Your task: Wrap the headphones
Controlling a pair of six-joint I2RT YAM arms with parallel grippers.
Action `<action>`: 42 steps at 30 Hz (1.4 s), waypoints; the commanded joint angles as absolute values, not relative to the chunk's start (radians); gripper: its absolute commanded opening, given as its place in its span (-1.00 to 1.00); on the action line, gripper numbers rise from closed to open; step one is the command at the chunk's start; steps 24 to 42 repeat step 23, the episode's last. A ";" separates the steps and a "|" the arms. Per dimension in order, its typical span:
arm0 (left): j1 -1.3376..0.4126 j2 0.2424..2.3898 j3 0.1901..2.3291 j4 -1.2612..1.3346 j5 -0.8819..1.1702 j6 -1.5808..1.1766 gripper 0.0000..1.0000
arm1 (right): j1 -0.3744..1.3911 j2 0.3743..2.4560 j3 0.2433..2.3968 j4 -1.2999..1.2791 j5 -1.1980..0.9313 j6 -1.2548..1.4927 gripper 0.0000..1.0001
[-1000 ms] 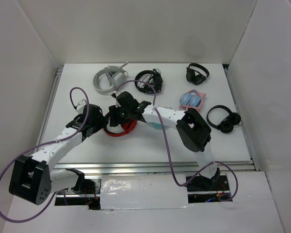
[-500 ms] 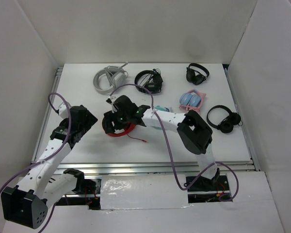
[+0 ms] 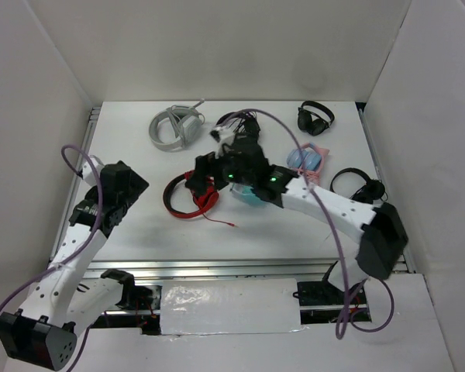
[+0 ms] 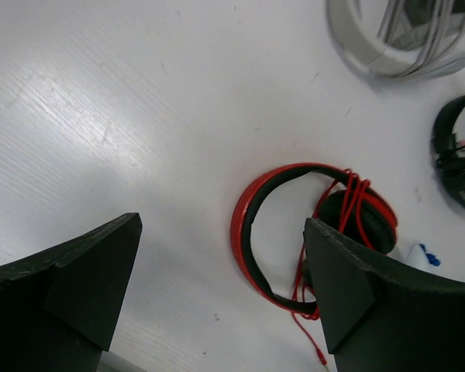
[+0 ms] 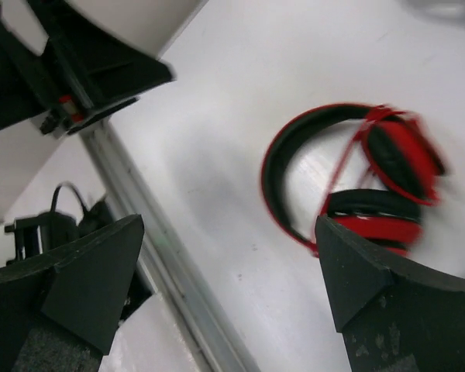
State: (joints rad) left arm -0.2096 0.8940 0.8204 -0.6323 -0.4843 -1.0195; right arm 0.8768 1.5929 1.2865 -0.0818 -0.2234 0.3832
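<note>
top view: the headphones lie flat at mid-table, band toward the left gripper, cups just beside the nearer right gripper. left wrist: jaws wide apart, empty, headphones ahead. right wrist: also wide apart, holding nothing.

Open table left of the headphones; right arm close over their right side.

headphones lie on table centre-left; left gripper to their left, apart; right gripper just behind them; another headset at back left
</note>
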 commanded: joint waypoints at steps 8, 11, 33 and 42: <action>-0.187 0.785 0.985 -0.756 -0.609 -0.999 0.99 | 0.761 0.953 0.818 -0.084 0.407 0.495 1.00; -0.186 0.761 0.999 -0.762 -0.577 -0.977 0.99 | 0.755 0.783 0.740 -0.199 0.588 0.548 0.99; -0.183 0.744 0.994 -0.785 -0.563 -0.974 0.99 | 0.703 0.485 0.693 -0.440 0.838 0.630 1.00; -0.183 0.744 0.994 -0.785 -0.563 -0.974 0.99 | 0.703 0.485 0.693 -0.440 0.838 0.630 1.00</action>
